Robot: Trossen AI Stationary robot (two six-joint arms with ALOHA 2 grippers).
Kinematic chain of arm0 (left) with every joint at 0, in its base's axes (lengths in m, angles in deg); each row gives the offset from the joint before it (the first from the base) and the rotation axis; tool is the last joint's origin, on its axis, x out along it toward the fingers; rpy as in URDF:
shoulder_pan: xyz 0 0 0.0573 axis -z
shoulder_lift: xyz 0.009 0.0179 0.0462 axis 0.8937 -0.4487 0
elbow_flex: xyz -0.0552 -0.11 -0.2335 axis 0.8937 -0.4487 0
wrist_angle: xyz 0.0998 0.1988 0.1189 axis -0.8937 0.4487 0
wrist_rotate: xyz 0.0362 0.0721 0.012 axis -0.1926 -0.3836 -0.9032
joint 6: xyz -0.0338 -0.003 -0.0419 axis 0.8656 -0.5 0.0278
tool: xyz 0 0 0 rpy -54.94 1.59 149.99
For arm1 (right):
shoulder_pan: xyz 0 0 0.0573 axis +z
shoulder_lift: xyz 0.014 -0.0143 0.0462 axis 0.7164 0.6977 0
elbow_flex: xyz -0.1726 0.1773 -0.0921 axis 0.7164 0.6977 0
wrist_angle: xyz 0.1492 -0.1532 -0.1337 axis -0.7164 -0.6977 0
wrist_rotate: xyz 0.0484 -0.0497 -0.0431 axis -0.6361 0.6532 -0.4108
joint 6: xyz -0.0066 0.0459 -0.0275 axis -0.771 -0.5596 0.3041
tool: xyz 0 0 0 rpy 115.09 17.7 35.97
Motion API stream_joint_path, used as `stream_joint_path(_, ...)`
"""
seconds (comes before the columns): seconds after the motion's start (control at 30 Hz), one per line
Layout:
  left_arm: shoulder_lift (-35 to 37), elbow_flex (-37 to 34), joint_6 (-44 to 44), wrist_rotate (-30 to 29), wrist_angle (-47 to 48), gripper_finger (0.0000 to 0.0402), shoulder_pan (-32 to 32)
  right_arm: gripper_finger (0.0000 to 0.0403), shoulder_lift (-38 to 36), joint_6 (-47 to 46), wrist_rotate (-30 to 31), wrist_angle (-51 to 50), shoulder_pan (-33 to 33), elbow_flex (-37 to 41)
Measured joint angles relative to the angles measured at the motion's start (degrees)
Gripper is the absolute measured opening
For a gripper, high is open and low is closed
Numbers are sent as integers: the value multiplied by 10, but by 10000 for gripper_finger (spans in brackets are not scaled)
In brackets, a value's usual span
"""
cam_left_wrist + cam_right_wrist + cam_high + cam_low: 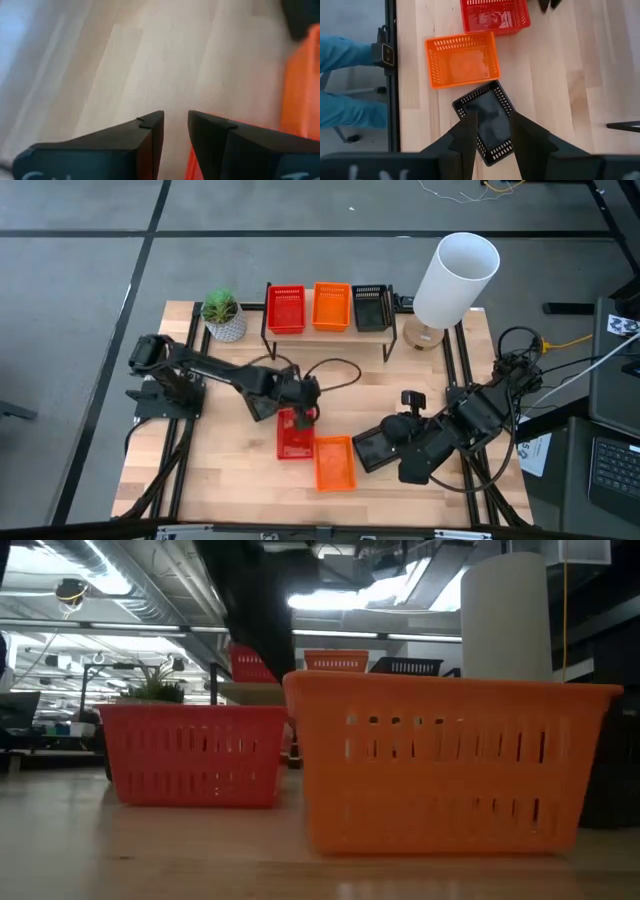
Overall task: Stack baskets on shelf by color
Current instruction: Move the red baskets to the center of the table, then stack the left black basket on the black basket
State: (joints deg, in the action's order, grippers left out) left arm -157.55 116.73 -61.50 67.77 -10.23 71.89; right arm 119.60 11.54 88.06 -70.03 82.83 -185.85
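Observation:
A red basket (pixel 293 435), an orange basket (pixel 334 463) and a black basket (pixel 372 448) stand on the table near its front edge. The shelf (pixel 330 330) at the back carries a red basket (pixel 286 308), an orange basket (pixel 332 306) and a black basket (pixel 371 306) side by side. My left gripper (pixel 306 414) is above the red basket's far end, its fingers a narrow gap apart with nothing between them. My right gripper (pixel 494 125) hovers open above the black basket (pixel 487 120). My left gripper comes down from above at the far end wall of the red basket (pixel 250 126), both fingers still above it. The fingers do not touch the wall. The basket stands flat on the table (pixel 190 755).
A potted plant (pixel 222 315) stands left of the shelf and a white lamp (pixel 455 275) right of it. A person in blue (pixel 345 80) shows beyond the table's edge in the right wrist view. Bare wood lies at the table's front left.

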Motion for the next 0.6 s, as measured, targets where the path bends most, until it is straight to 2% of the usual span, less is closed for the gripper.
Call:
stream_joint_path(0.17, 65, 76, -6, 4, 214, 80, 24, 114, 0, -10, 7, 0, 21, 0)
stream_joint_path(0.27, 114, 85, 30, 24, 301, 80, 58, 114, 1, -15, 66, 5, 33, 9)
stream_joint_path(0.33, 146, 78, 58, 30, 331, 80, 89, 114, 2, -30, 128, 4, 38, 30)
stream_joint_path(0.4, 180, 62, 84, 29, 353, 80, 121, 114, 2, -48, 162, 12, 37, 64)
stream_joint_path(0.53, 250, 7, 108, 27, 352, 80, 189, 114, 3, -67, 164, 77, 11, 148)
stream_joint_path(0.6, 281, -25, 125, 28, 350, 80, 227, 114, 3, -49, 143, 142, -12, 191)
